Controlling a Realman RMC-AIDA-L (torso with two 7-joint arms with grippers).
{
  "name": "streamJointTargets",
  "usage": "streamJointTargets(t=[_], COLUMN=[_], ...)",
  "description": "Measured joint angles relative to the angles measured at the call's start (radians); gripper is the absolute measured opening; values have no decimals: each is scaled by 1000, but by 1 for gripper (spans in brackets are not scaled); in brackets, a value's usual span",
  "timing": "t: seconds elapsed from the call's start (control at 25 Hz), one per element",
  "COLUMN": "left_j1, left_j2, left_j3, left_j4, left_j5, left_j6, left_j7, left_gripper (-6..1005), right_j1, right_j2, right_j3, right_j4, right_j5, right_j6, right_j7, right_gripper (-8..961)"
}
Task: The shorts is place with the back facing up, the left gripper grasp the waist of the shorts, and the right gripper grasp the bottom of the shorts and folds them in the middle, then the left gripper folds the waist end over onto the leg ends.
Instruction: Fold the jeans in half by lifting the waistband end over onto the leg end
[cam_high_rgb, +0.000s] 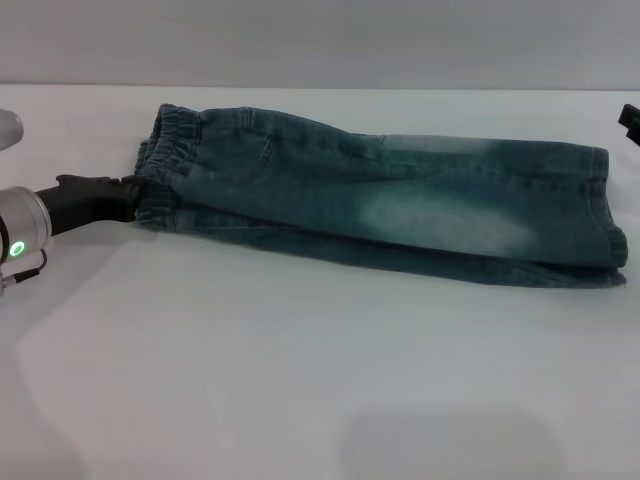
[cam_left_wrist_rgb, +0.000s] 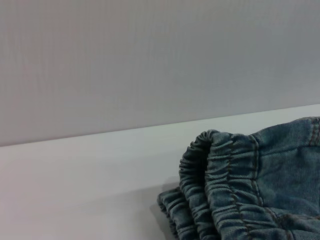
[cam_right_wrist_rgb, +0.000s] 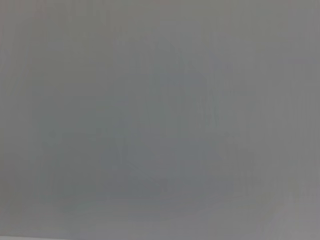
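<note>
Lying lengthwise across the white bench (cam_high_rgb: 300, 380), the shorts (cam_high_rgb: 380, 205) are already folded down the middle, one leg stacked on the other. The waist (cam_high_rgb: 160, 170) points to the robot's left and the leg ends (cam_high_rgb: 605, 215) to its right. The left gripper (cam_high_rgb: 128, 197) reaches in low from the left edge of the head view, its tip against the near corner of the waist; whether its jaws pinch the fabric cannot be told. Its wrist view shows the ruched band doubled in layers. The right gripper (cam_high_rgb: 630, 120) sits at the far right edge, well apart from the hems; only its tip shows, jaws unreadable.
</note>
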Motion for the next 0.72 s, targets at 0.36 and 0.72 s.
streamJointTargets(t=[0.36, 0.72], left_j1=[15, 24], left_j2=[16, 51], left_j3=[-8, 11], left_j4=[69, 124], left_j5=[0, 14], left_j6=[133, 229], left_j7=[-104, -225], left_gripper=[30, 268], right_j1=[0, 0], right_j2=[0, 0], right_j3=[0, 0], right_j4=[0, 0], right_j5=[0, 0], right_j6=[1, -1], right_j7=[-1, -1], right_gripper=[400, 399])
